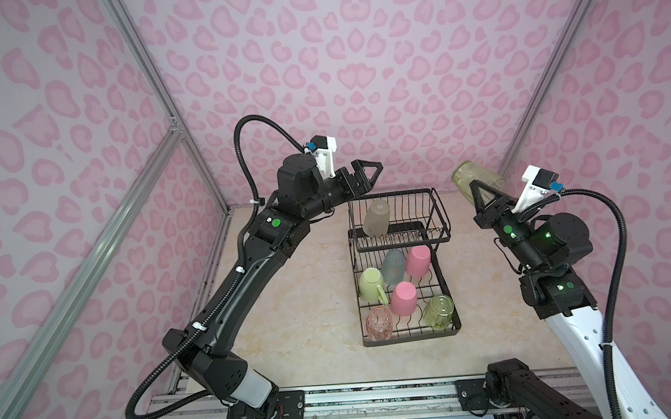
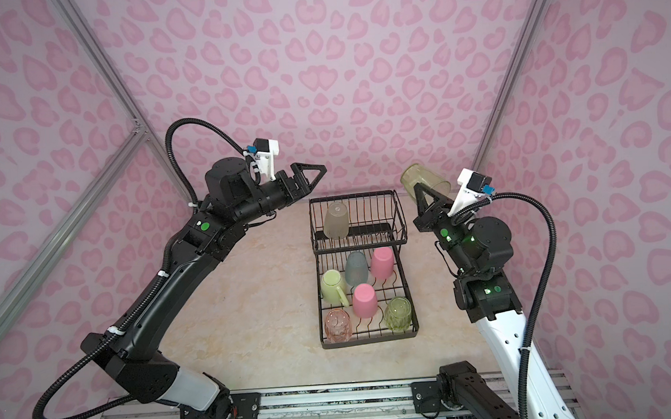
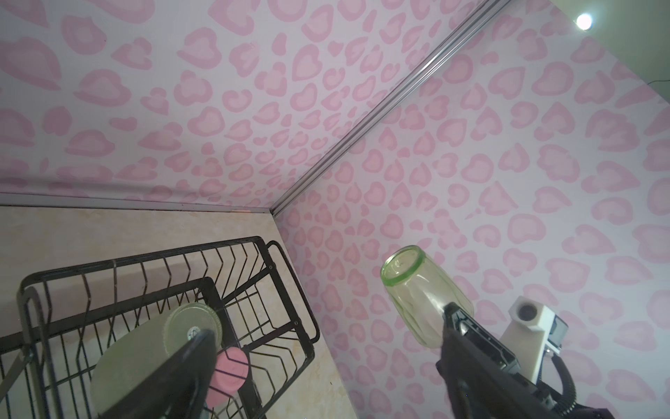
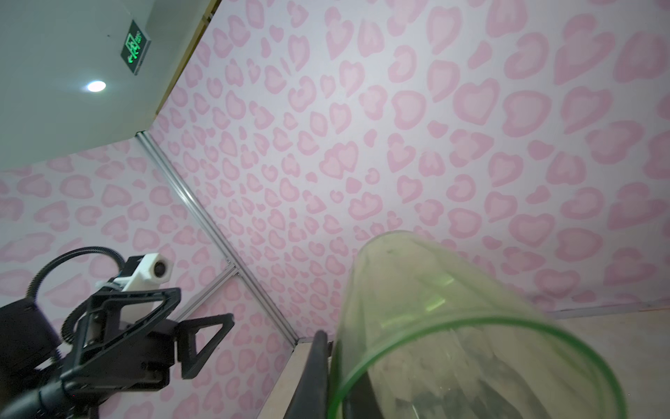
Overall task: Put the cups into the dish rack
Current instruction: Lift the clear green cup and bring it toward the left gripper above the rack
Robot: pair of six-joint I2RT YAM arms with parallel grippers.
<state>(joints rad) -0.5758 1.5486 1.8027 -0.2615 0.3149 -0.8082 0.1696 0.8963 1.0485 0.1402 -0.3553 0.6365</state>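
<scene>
Right of centre in both top views, the rack (image 1: 411,339) stands on the bench (image 1: 311,298), with its raised basket (image 1: 391,194) at the end nearer the top of the frame. At the left side of that basket the whitish tumbler (image 1: 375,218) sits bottom-up.

Six cups fill the lower tier (image 1: 446,287):
- Just below the basket are the teal tumbler (image 1: 393,266) and, to its right, a pink tumbler (image 1: 418,260).
- The mug (image 1: 371,283) is at the left edge, its handle pointing to the lower right.
- The second pink tumbler (image 1: 403,298) is in the middle.
- The pink glass (image 1: 379,323) takes the lower left corner and the second green glass (image 1: 438,311) the lower right corner.
- The opaque cups show closed bottoms upward.

Up and to the right of the basket, the right hand (image 1: 479,191) is raised clear of the bench and clenched on the green glass (image 1: 478,181). It grips the glass at the mouth end. The glass tilts, its base pointing to the upper left of the frame, in front of the wall (image 1: 358,79). In the right wrist view one finger (image 4: 315,362) lies against the outside of the glass.

Just upper left of the basket, the left hand (image 1: 377,171) hangs above the rack's level. It is released, fingers spread wide and empty, and it points right. The two hands are well apart, with the basket below and between them
</scene>
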